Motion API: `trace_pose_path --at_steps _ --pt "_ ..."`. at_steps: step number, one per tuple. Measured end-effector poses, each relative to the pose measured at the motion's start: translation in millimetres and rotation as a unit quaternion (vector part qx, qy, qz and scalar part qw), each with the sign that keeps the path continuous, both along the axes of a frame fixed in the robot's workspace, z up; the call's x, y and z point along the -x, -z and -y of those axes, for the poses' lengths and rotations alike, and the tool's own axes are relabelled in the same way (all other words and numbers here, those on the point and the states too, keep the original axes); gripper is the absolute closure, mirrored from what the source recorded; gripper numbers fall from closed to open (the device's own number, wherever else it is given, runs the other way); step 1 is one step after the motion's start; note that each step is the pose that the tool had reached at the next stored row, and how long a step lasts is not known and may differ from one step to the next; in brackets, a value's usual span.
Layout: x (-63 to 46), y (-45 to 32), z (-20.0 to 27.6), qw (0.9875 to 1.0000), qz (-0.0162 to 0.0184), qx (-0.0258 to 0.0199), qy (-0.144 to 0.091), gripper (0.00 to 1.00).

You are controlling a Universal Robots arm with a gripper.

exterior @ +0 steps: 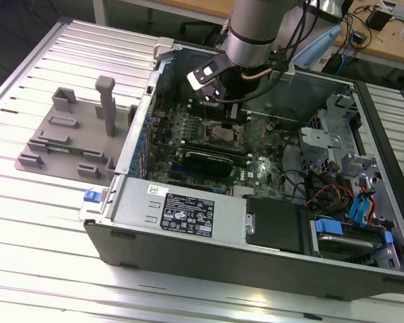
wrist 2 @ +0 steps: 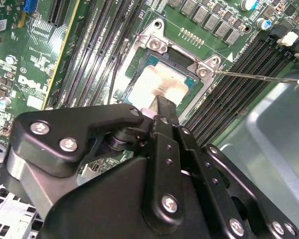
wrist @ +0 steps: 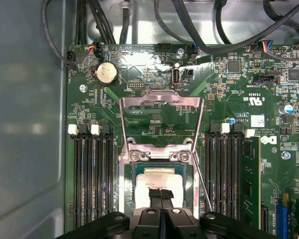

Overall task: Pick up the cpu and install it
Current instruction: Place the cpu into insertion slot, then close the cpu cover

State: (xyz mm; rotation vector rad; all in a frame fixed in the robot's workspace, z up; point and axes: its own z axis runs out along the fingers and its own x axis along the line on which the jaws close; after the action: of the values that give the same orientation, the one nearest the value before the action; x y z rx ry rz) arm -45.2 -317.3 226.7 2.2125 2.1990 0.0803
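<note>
Jaws: pressed together, with nothing seen between them.
Gripper: the gripper [wrist: 161, 193] pointed down into the socket, its tips over the cpu's top plate. Whether they touched it could not be told.
Cpu: the cpu [wrist: 157, 177] lay flat inside the socket frame [wrist: 159, 155], silver plate up, apparently square with the frame in the first wrist view.
Cover plate: the hinged cover plate [wrist: 159, 98] stood open, apart from the cpu.
Lever: the thin locking lever [wrist: 202, 181] stood unlatched beside the socket.
Surroundings: memory slots [wrist: 92, 174] flanked the socket on the motherboard [wrist: 239, 89], inside the open computer case [exterior: 188, 215] on the table [exterior: 27, 235].
Step in hand: judged to be seating the cpu. Placing appeared complete; clamping was not yet done.
Requirement: any further move was judged to call for a level cpu, no side load from the tips, and a straight path past the cover plate.
</note>
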Motion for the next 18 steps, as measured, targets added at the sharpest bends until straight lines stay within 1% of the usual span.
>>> trace_pose_path --at_steps 1,2,3,4,7,9,10,18 --pt "0.0 -0.1 0.0 1.0 0.0 0.0 0.0 0.89" --pt "-0.3 -0.1 0.0 1.0 -0.0011 0.0 0.0 0.89" --pt "-0.7 -0.1 0.1 1.0 -0.0035 0.0001 0.0 0.89" --pt "-0.7 -0.2 0.1 1.0 -0.0037 0.0001 0.0 0.89" --pt "-0.7 -0.6 0.0 1.0 -0.004 0.0001 0.0 0.89" --pt "-0.7 -4.9 0.0 1.0 -0.004 0.0001 0.0 0.89" --pt "-0.7 -5.6 0.0 1.0 -0.0039 0.0 0.0 0.89" --pt "-0.7 -6.3 0.0 1.0 -0.0039 0.0 0.0 0.89"
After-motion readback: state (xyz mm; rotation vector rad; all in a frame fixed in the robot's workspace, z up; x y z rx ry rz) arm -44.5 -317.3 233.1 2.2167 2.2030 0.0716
